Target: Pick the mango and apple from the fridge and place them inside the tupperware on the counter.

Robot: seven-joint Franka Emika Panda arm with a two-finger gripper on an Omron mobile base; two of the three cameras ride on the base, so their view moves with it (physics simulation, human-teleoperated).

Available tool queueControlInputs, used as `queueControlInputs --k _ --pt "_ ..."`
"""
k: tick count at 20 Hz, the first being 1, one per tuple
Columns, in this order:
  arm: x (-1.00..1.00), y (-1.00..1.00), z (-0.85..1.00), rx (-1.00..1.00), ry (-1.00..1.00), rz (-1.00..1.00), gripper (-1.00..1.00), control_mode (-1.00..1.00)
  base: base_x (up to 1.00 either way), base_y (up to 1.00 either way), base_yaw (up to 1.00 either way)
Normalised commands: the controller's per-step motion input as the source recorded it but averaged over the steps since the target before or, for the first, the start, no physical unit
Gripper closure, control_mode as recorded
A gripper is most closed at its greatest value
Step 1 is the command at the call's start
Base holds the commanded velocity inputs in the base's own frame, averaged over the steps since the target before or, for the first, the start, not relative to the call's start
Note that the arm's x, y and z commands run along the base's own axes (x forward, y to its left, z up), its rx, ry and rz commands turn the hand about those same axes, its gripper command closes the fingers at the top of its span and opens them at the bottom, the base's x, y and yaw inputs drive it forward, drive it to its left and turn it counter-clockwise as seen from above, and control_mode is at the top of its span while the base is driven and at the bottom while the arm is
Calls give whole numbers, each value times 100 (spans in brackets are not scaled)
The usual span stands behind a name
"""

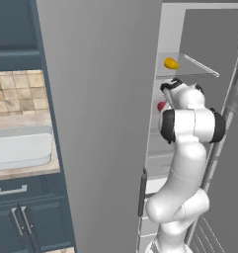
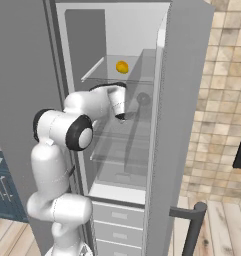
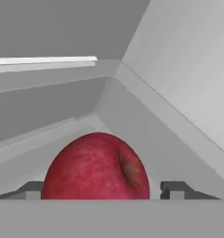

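The fridge (image 1: 105,123) stands open, with its white inside and glass shelves in view. The red apple (image 3: 95,167) lies on a middle shelf and shows as a red spot (image 1: 161,105) behind my hand. My gripper (image 3: 102,190) reaches into the fridge (image 2: 187,100) at that shelf, and its dark fingertips (image 3: 174,189) stand on either side of the apple. The right tip is a small gap away from the fruit, so the gripper (image 2: 123,116) is open. On the glass shelf above sits the yellow-orange mango (image 1: 171,63) (image 2: 122,66). Left of the fridge, the pale tupperware (image 1: 19,150) rests on the counter (image 1: 26,172).
The open fridge door (image 2: 184,115) stands close on the right of the arm, its dark handle (image 2: 192,225) low down. Dark blue cabinets (image 1: 21,217) with drawers sit under the counter. White drawers (image 2: 117,220) fill the fridge's bottom. A beige tiled wall (image 2: 222,100) is at right.
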Motion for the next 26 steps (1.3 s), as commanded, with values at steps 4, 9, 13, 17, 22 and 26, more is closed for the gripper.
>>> queueControlInputs --k 4,9,13,17,22,26 --pt "-89 15 -16 -17 -11 -2 100 -100 0 0 0" --pt "-100 -8 43 -3 2 -5 100 -100 0 0 0" --pt "-100 -5 82 -9 9 -2 100 -100 0 0 0" --pt "-100 0 87 -16 11 0 100 -100 0 0 0" --pt "-100 1 86 -13 15 0 100 -100 0 0 0" --pt "-100 0 57 -8 18 0 100 -100 0 0 0"
